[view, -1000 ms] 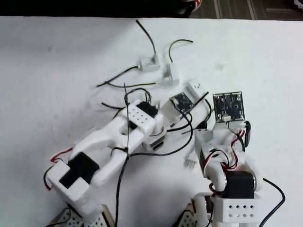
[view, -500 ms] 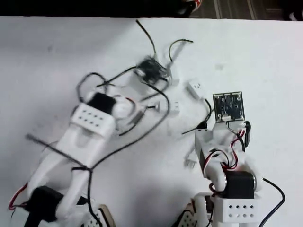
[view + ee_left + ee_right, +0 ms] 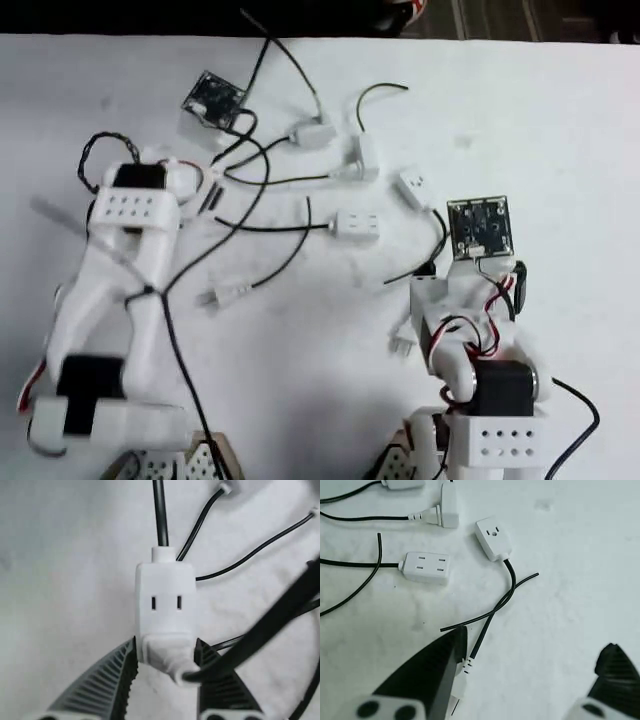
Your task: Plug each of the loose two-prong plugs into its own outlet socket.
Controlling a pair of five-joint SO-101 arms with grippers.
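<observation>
White tabletop [image 3: 570,130] everywhere, cords all over it, so we go from the arm bases outward. Closest in, a small white two-prong plug [image 3: 402,345] lies flat just beside the right arm's base, not in any socket. Our right gripper [image 3: 537,639] hangs above the table near it with its dark fingers [image 3: 435,672] spread wide, gripping nothing. The plug's cord end sits right by one of them. That plug's thin black cord [image 3: 511,582] crosses the cord of a white single-outlet socket block [image 3: 415,188] a bit farther out.

Around mid-table a second white two-prong plug [image 3: 225,293] lies loose on its own black cord, well apart from every socket. Just past it sits a white double-outlet socket block [image 3: 355,224], both slot pairs free. Beyond that, a white corded plug [image 3: 340,172] butts up against an upright white socket block [image 3: 365,155]; we can't tell if it's fully seated. One more white socket piece [image 3: 310,135] lies near those.

Farthest out on the left, our left gripper [image 3: 165,647] is clamped on the near end of a white two-slot socket block [image 3: 164,600]. Its ribbed grey fingers [image 3: 107,690] press both sides, and only the far slots are free.
</observation>
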